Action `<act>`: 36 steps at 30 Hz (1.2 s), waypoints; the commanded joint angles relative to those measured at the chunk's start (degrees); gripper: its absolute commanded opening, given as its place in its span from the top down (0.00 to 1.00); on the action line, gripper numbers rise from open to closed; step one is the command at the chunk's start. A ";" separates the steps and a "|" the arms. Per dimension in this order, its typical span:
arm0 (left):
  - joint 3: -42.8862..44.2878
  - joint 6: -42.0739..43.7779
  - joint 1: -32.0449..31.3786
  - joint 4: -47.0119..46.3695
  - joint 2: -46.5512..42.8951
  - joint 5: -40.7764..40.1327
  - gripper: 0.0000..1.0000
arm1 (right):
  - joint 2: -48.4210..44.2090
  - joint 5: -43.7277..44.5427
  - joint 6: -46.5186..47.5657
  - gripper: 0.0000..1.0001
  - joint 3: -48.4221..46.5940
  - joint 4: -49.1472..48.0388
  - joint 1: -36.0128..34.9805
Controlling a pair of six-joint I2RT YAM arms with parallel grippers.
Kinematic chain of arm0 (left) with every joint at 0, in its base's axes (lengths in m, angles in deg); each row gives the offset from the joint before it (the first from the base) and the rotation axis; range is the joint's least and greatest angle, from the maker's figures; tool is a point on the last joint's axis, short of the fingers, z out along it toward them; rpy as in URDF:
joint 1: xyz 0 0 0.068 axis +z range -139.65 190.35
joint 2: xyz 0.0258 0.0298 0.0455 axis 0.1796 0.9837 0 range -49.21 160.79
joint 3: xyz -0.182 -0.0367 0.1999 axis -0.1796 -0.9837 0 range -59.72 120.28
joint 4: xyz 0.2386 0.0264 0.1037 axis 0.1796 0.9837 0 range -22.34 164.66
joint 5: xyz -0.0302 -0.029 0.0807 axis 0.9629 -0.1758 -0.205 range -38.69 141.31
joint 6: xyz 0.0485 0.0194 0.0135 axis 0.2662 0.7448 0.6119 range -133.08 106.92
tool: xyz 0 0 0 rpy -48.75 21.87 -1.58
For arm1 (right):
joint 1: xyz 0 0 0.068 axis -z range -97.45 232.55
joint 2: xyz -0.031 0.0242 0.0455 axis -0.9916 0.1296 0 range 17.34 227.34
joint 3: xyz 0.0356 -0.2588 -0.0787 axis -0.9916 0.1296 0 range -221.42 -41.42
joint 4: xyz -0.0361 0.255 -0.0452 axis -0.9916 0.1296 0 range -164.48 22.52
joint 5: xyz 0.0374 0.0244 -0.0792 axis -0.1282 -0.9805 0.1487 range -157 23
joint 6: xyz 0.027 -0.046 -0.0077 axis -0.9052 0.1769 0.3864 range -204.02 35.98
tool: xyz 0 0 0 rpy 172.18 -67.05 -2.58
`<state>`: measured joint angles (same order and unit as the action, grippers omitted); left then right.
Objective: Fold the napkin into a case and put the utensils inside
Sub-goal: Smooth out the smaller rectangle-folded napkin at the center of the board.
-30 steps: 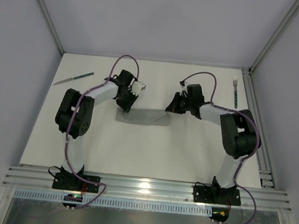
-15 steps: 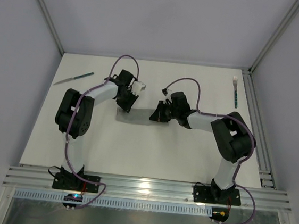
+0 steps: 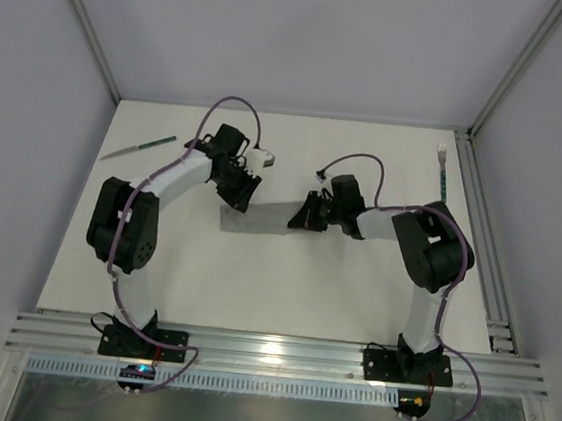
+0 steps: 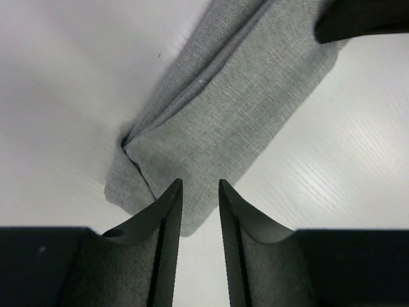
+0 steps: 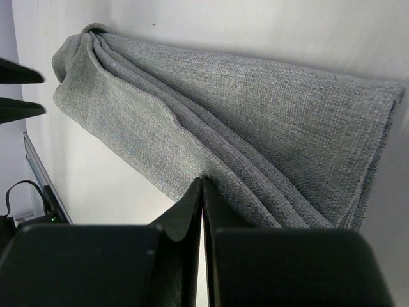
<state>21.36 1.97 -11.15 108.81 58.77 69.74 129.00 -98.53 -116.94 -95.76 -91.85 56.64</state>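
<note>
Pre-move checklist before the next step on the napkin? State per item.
1. Grip: right tool shut on a fold of the napkin: ok.
2. Release: left tool jaws parted over the napkin's end, nothing pinched: ok.
3. Fold flat and narrow: not ok, layers lie loose and ridged.
4. Open pocket in the folds: cannot tell.
5. Free to pick: knife at far left, apart from both arms: ok.
6. Free to pick: fork at far right, by the rail: ok.
</note>
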 commanded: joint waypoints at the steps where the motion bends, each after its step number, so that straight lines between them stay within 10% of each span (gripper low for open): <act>1: 0.05 2.96 0.40 5.95 -4.71 0.66 0.70 | 0.49 0.41 0.06 0.96 -2.17 3.13 0.07; 14: -8.48 5.52 0.49 -2.03 1.34 -12.02 0.77 | 0.76 1.12 -0.29 0.96 -3.57 5.24 -0.02; 23: -7.79 5.17 0.84 1.03 -1.71 -0.96 0.78 | -4.25 0.59 3.49 0.92 -6.64 8.66 0.51; 27: -3.57 6.21 -0.73 6.31 -9.44 1.17 0.67 | -1.89 0.06 0.33 0.92 -8.14 10.68 1.13; 36: -1.97 13.16 -15.14 1.76 -7.35 -23.34 0.42 | -0.65 -0.64 -5.04 0.92 -5.77 7.17 1.83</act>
<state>21.20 11.26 -21.58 113.29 48.56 57.07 128.54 -98.36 -119.59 -101.95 -83.06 58.15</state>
